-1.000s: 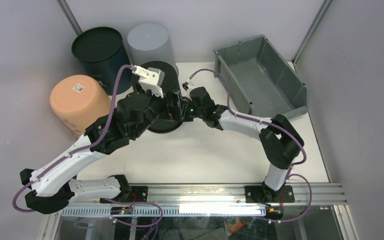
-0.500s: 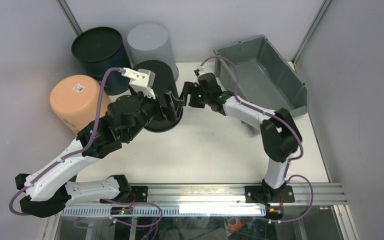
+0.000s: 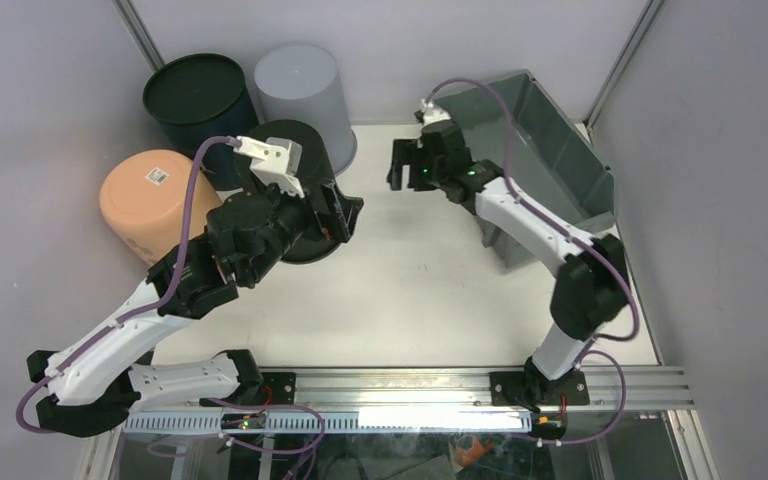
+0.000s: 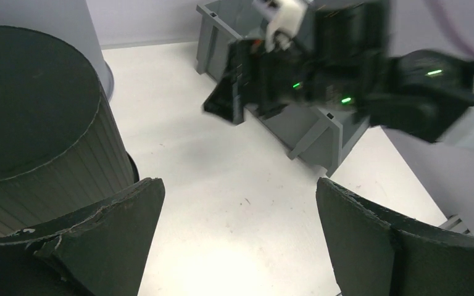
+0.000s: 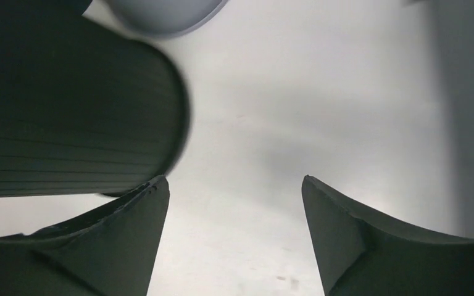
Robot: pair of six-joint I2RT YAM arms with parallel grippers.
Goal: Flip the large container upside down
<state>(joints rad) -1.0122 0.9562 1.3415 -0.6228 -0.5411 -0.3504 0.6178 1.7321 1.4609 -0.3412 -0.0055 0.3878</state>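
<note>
Orange bucket [image 3: 155, 205], dark bucket [image 3: 198, 98], pale grey bucket [image 3: 300, 88], black ribbed bucket [image 3: 322, 150] clustered far left.

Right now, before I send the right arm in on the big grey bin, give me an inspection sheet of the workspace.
Surface: white table, no spills seen.
Job's things: large grey bin far right, open side up, not yet turned.
Clutter: black ribbed bucket, orange bucket, dark blue bucket and pale grey bucket, grouped far left.
Grippers: left gripper jaws open, empty, beside black ribbed bucket; right gripper jaws open, empty, at bin's left end.
Cables: purple cables along both arms; right one arcs over bin.
Surroundings: grey walls; metal rail at near edge.
</note>
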